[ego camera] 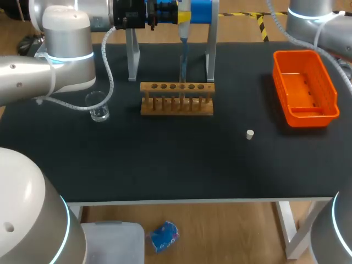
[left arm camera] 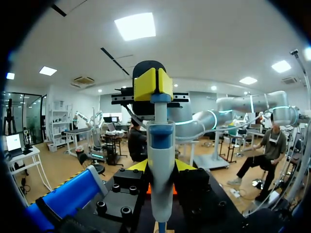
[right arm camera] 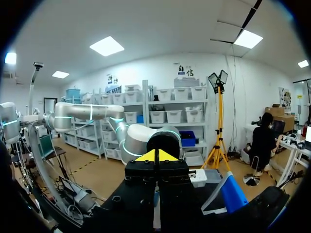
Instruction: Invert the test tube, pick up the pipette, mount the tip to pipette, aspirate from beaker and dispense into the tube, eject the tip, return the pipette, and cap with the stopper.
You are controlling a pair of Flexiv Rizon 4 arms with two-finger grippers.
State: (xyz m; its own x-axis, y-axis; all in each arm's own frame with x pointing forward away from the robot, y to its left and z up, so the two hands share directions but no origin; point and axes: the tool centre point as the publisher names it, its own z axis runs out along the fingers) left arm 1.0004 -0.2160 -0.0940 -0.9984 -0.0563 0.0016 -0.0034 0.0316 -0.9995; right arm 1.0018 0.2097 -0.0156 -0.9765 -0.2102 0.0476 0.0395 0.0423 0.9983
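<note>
Pipette (ego camera: 183, 33); lower end faint behind rack (ego camera: 176, 107)

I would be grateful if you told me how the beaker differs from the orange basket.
The beaker is clear glass and round; the orange basket is opaque and rectangular. The beaker is much smaller than the basket. The beaker stands at the table's left, the basket at its right. Both stand upright, open-topped.

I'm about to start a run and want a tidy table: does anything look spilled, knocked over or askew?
Nothing stands out. The beaker stands upright, the wooden test tube rack stands straight, the stopper lies alone on the black table, and no spill shows.
</note>
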